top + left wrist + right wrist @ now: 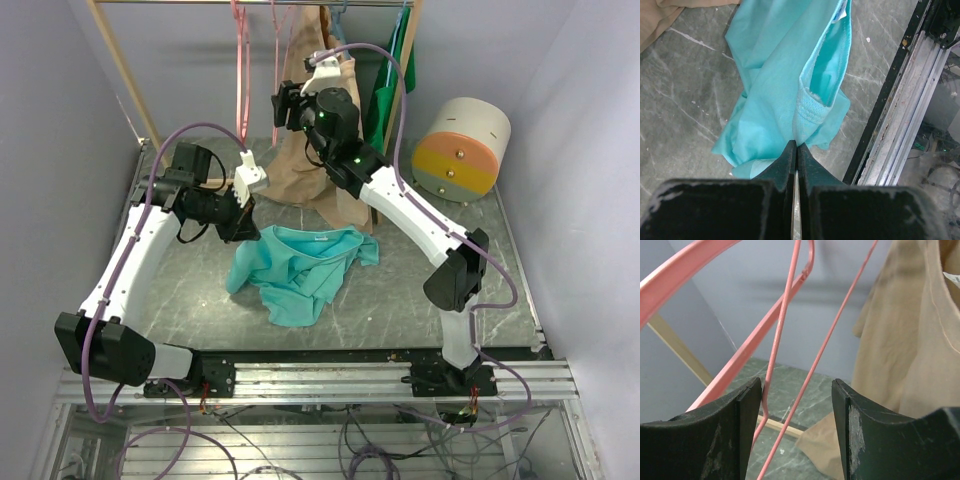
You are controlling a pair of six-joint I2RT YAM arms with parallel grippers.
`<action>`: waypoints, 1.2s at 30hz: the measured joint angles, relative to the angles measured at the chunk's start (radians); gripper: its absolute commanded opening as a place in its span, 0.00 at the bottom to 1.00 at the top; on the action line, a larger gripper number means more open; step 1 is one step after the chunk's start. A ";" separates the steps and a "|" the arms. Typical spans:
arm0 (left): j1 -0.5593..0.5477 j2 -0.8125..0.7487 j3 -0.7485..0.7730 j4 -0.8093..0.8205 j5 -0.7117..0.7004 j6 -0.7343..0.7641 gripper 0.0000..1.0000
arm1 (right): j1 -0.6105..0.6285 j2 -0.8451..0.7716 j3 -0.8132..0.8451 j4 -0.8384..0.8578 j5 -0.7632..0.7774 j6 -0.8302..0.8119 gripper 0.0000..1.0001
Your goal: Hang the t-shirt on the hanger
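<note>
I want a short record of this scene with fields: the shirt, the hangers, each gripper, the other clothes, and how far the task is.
shirt: teal cloth t-shirt, crumpled on the grey table
hangers: two pink wire hangers, hanging bare at the back
left gripper: shut, pinching an edge of the t-shirt
right gripper: open, raised, pink hanger wires pass between its fingers, none clamped
other clothes: beige garment and dark green garment, both hanging
task: shirt not yet on a hanger

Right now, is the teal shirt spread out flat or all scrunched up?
Scrunched up. The t-shirt lies in a rumpled heap on the table, folds overlapping, one edge pinched by the left gripper.
</note>
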 measured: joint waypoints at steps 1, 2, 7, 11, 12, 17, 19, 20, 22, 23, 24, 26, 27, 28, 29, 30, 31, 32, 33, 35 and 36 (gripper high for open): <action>0.000 0.000 -0.003 0.002 0.000 0.000 0.08 | 0.000 -0.003 -0.002 -0.004 0.006 -0.004 0.58; 0.000 0.000 -0.006 0.005 0.002 0.000 0.08 | 0.001 -0.008 -0.007 -0.006 0.010 -0.008 0.58; 0.000 0.000 -0.008 0.006 0.006 0.000 0.08 | 0.007 -0.013 0.003 -0.017 0.022 -0.033 0.58; 0.000 0.000 -0.008 0.006 0.007 0.000 0.08 | 0.011 0.005 0.074 -0.042 0.031 -0.056 0.58; 0.000 0.000 -0.008 0.007 0.007 0.000 0.08 | 0.011 0.016 0.106 -0.044 0.034 -0.062 0.58; 0.000 -0.001 -0.029 0.016 0.008 -0.001 0.08 | 0.013 0.072 0.223 -0.050 0.053 -0.091 0.60; 0.000 -0.002 -0.041 0.019 0.009 -0.003 0.08 | 0.013 0.088 0.233 -0.051 0.061 -0.105 0.60; 0.000 -0.003 -0.044 0.019 0.009 -0.004 0.08 | 0.013 0.096 0.233 -0.055 0.063 -0.111 0.60; 0.000 -0.006 -0.048 0.019 0.009 -0.006 0.08 | 0.012 0.112 0.233 -0.068 0.070 -0.125 0.59; 0.000 -0.007 -0.048 0.021 0.010 -0.007 0.08 | 0.010 0.121 0.233 -0.075 0.071 -0.130 0.57; 0.000 -0.010 -0.050 0.023 0.010 -0.007 0.08 | 0.010 0.128 0.231 -0.077 0.072 -0.135 0.55; 0.000 -0.014 -0.053 0.027 0.012 -0.008 0.08 | 0.009 0.136 0.221 -0.085 0.074 -0.148 0.44; 0.000 -0.015 -0.055 0.028 0.013 -0.008 0.08 | 0.008 0.136 0.214 -0.086 0.076 -0.153 0.38; 0.000 -0.015 -0.056 0.028 0.014 -0.010 0.08 | 0.008 0.136 0.204 -0.085 0.077 -0.156 0.31; 0.000 -0.016 -0.057 0.030 0.014 -0.011 0.08 | 0.007 0.136 0.196 -0.084 0.078 -0.163 0.26; 0.000 -0.016 -0.059 0.031 0.014 -0.011 0.08 | 0.006 0.136 0.188 -0.084 0.078 -0.169 0.21; 0.000 -0.016 -0.060 0.032 0.014 -0.011 0.08 | 0.006 0.136 0.179 -0.084 0.078 -0.174 0.16; 0.000 -0.016 -0.060 0.034 0.015 -0.013 0.08 | 0.006 0.135 0.171 -0.083 0.079 -0.177 0.11; 0.000 -0.016 -0.060 0.035 0.015 -0.014 0.08 | 0.006 0.134 0.162 -0.083 0.080 -0.180 0.05; 0.000 -0.016 -0.060 0.036 0.016 -0.018 0.08 | 0.006 0.134 0.150 -0.083 0.081 -0.188 0.00; 0.000 -0.016 -0.061 0.037 0.016 -0.018 0.08 | 0.006 0.134 0.145 -0.081 0.082 -0.189 0.00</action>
